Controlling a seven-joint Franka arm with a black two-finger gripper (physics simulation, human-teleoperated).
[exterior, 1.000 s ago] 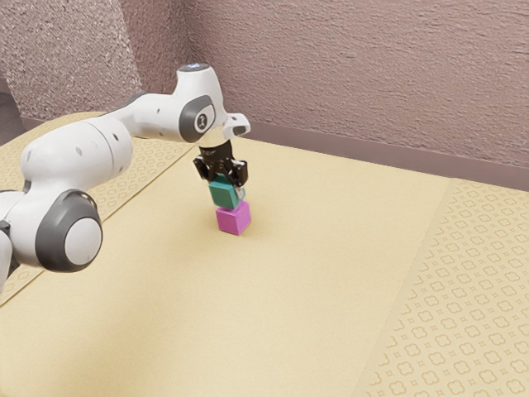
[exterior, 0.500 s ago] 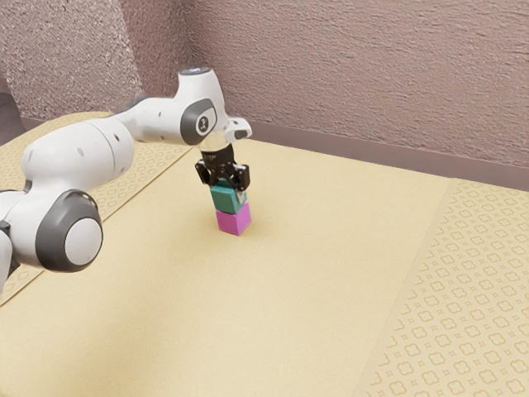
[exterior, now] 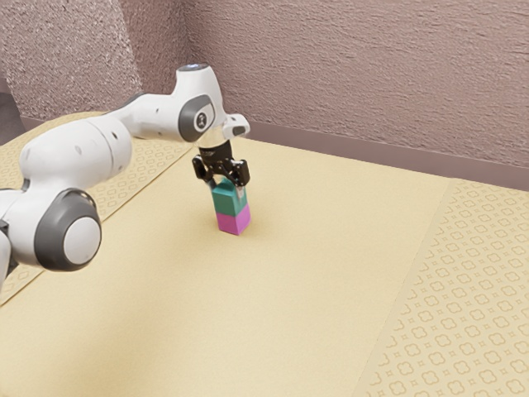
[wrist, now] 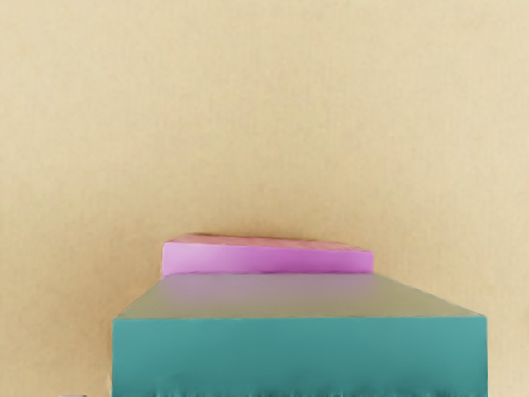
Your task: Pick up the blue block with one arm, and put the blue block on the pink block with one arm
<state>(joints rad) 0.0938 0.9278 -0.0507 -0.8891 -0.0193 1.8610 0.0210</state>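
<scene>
The blue block (exterior: 222, 198), teal in colour, rests on top of the pink block (exterior: 233, 220) in the middle of the tan table. The two stand as a small stack, with the upper block slightly offset toward the exterior view's left. My gripper (exterior: 223, 185) hangs straight above the stack, its black fingers (exterior: 242, 175) straddling the top of the blue block with a small gap, open. In the wrist view the blue block (wrist: 297, 347) lies just under the hand and the pink block (wrist: 266, 256) shows beyond it.
The plain tan table top (exterior: 314, 273) spreads all around the stack. Patterned strips (exterior: 463, 298) border it at the exterior view's right and left. A rough wall (exterior: 372, 74) stands behind.
The blue block came down the last bit onto the pink block and stays there. My fingers have let go of it and the hand has risen slightly.
</scene>
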